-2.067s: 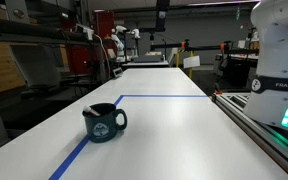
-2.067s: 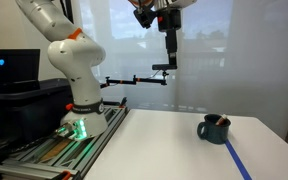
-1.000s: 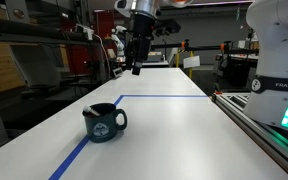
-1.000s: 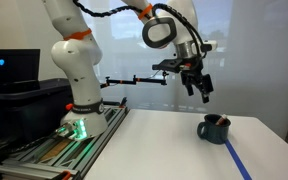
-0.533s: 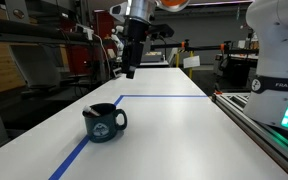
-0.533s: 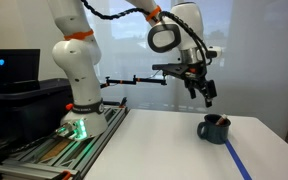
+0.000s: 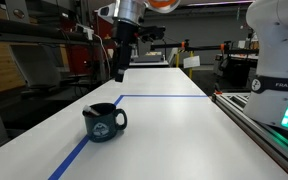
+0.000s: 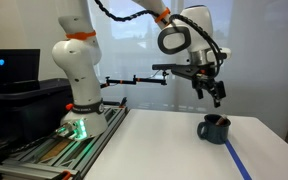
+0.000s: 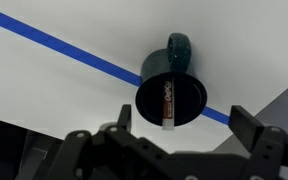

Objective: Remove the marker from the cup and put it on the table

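White glossy jointed robot arm (image 8: 76, 55), black claw (image 8: 219, 96).
Above the claw, an orange ring (image 7: 166, 5) and black cable (image 8: 134, 14); green light (image 8: 79, 126) at the base.

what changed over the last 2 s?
The hand swung down from high up and across the table until it was above the cup. It is open and holds nothing. The cup has not moved, and the marker is still inside it.
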You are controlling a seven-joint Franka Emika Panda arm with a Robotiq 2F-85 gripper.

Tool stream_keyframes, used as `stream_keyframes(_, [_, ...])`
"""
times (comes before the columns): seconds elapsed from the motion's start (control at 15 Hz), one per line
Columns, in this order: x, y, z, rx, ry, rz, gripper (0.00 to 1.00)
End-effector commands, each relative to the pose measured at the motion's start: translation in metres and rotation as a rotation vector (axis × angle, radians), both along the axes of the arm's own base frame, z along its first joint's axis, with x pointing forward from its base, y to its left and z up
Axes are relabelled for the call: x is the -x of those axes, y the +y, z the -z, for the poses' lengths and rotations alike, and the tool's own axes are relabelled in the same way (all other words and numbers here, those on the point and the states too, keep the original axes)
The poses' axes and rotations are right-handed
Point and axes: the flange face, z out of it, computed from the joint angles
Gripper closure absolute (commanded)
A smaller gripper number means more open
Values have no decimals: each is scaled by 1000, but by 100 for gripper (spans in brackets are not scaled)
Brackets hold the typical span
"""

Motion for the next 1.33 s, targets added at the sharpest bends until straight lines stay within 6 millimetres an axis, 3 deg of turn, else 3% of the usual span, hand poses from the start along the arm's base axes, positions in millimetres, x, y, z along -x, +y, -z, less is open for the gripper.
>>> stream_keyframes(0.0, [-1,0,0,1,2,1,0])
stream_keyframes(0.53, [-22,1,9,-6,-48,19,0])
stream_keyframes(1.27, [-62,17,42,-50,-22,130,0])
